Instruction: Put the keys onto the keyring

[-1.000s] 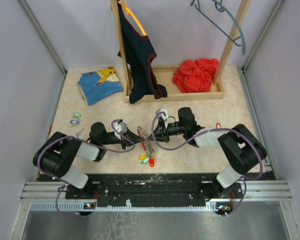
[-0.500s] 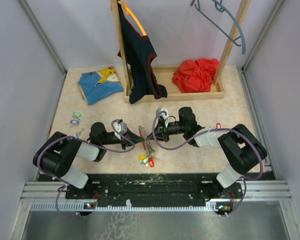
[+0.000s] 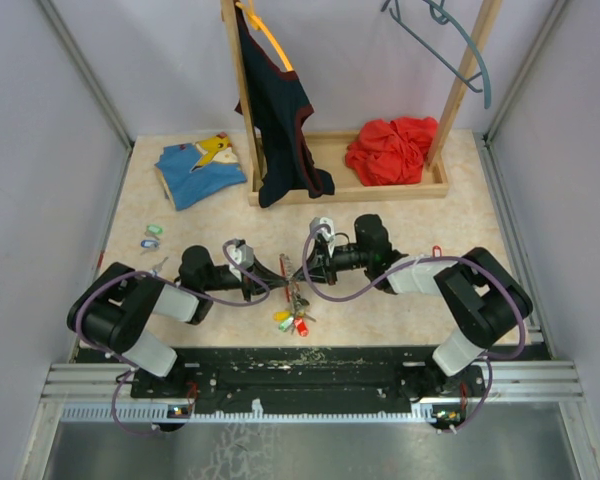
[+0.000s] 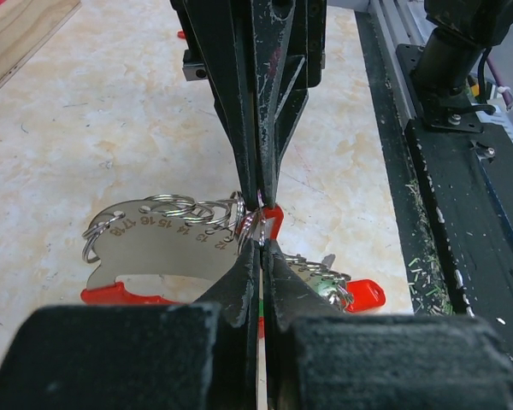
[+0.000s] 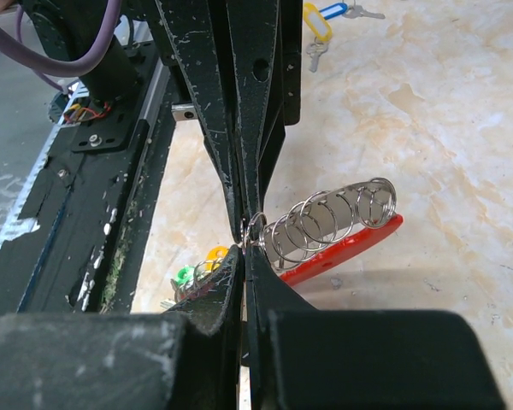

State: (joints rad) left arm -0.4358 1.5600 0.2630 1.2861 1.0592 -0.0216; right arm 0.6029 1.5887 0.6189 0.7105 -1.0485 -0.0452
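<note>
Marbled tabletop (image 3: pixel 460 215), lilac walls (image 3: pixel 40 130), numbered keyring (image 4: pixel 167 243)

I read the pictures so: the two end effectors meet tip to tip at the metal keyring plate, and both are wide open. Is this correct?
Not quite. The left end effector and the right end effector do meet tip to tip at the metal keyring plate, but both are shut, not open; each wrist view shows it.

Counted here: my two arms, left arm (image 3: pixel 185 298) and right arm (image 3: pixel 420 275); four tagged keys lying loose, blue-tagged key (image 3: pixel 149 242), pale-tagged key (image 3: pixel 152 230), red-tagged key (image 3: pixel 437 250), yellow-tagged key; three garments, dark vest (image 3: pixel 280 120), red cloth (image 3: pixel 390 150), blue shirt (image 3: pixel 195 175); two hangers, orange hanger (image 3: pixel 276 45), teal hanger (image 3: pixel 483 85); one wooden rack (image 3: pixel 380 189).
</note>
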